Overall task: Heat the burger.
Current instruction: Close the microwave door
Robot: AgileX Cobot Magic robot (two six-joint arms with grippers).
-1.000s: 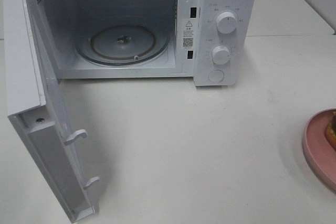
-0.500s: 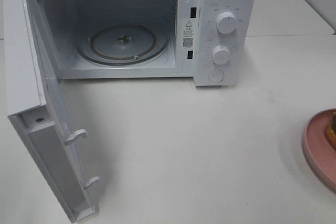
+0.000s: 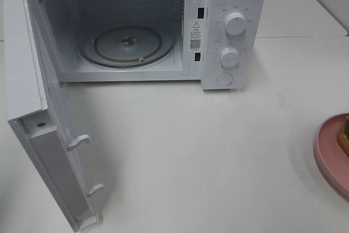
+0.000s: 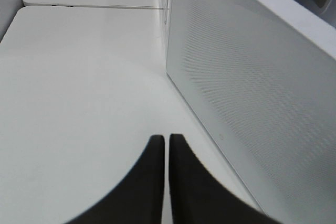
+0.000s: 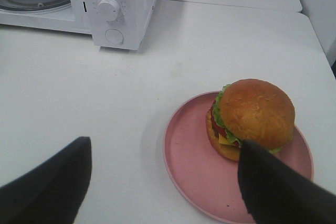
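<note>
Two end effectors, neither on the burger yet. Left end effector point(image 4: 161, 145): black fingers pressed together with nothing between them, just beside the outer face of the swung-open white microwave door point(image 4: 252, 93). Exterior high view shows only a faint new shadow at the lower left across the last second, so the left arm has moved closer, and it's clear of the door's path. Door is wide open, cavity ready.

Right end effector point(image 5: 163, 182): black fingers spread wide, hovering over the near edge of the round pink plate point(image 5: 189, 166), gripping nothing. The tall burger with glossy golden-brown bun, green lettuce, red tomato and yellow cheese point(image 5: 252, 119) sits on that plate on the white desk point(image 5: 105, 103), well apart from the white microwave oven point(image 3: 229, 4), off to its right.

My read: door step done, pick-and-load step next.

Further back: round glass turntable point(image 3: 128, 45) bare. Writing: QR code and warning-triangle sticker point(image 3: 195, 34) on the inner frame, print too small to read; dial markings illegible. No brand visible.
</note>
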